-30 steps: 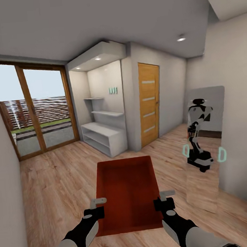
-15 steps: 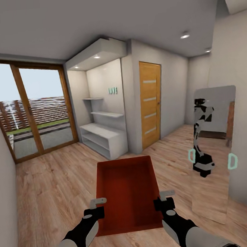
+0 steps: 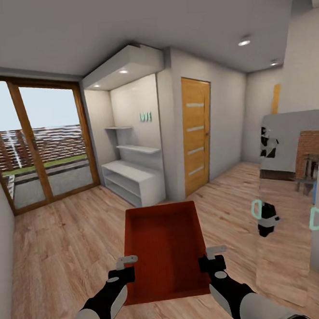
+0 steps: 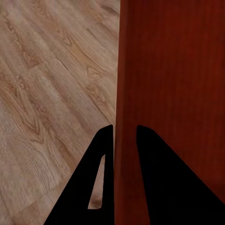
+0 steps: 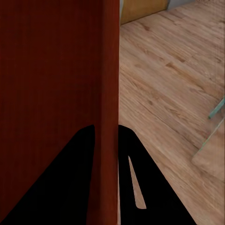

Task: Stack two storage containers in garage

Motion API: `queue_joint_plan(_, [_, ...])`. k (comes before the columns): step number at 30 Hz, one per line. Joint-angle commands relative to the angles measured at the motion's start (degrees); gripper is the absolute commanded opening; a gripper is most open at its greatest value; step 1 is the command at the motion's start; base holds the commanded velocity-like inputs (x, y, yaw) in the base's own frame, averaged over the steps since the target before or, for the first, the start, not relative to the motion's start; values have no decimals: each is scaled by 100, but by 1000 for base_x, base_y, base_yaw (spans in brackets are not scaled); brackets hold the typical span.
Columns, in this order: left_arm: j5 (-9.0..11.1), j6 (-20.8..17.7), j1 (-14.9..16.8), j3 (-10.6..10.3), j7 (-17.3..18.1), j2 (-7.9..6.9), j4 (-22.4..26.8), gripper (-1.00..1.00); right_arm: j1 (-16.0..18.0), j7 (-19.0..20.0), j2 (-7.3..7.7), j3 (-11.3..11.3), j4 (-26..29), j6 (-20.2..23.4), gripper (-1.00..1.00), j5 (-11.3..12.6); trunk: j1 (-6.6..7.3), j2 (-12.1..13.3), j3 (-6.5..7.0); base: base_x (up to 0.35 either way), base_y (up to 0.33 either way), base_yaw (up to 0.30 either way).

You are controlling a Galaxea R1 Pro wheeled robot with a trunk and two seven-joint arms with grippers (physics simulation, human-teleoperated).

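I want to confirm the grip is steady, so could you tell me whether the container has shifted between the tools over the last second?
No. The storage container sits the same against the left tool and right tool; only the room shifted, as the camera moved.

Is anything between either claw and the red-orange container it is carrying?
Nothing visible. The left claw and right claw each straddle a thin side wall of the red-orange rectangular container, fingers either side of it.

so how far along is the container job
Early. One container is in hand: the left gripper and right gripper each clamp a side wall, carrying it over a wood floor by a glass door, not in the garage. Left: get it there, set it down, fetch and stack the second.
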State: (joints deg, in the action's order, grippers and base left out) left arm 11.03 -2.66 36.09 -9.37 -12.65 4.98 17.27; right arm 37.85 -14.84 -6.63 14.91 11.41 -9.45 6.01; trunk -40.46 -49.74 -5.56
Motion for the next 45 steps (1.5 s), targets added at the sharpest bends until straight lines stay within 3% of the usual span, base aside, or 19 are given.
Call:
queue_joint_plan(1, [-55, -33, 3, 251, -248, -97, 31, -100, 9, -135, 4, -247, -7, -40, -100, 506, -4, -7, -9, 321, 0, 151])
queue_joint_plan(15, [-56, -33, 3, 251, -247, -93, 39, -100, 8, -125, 4, -245, -7, -39, -100, 506, -4, -7, -9, 321, 0, 109])
queue_joint_plan(38, [-56, -33, 3, 251, -248, -96, 40, -100, 4, -135, 4, -244, -7, -48, -100, 505, -4, -7, -9, 321, 0, -2])
queue_joint_plan(45, [-55, -33, 3, 251, -250, -94, 40, -100, 6, -142, 4, -244, -7, -48, -100, 512, -4, -7, -9, 321, 0, -187])
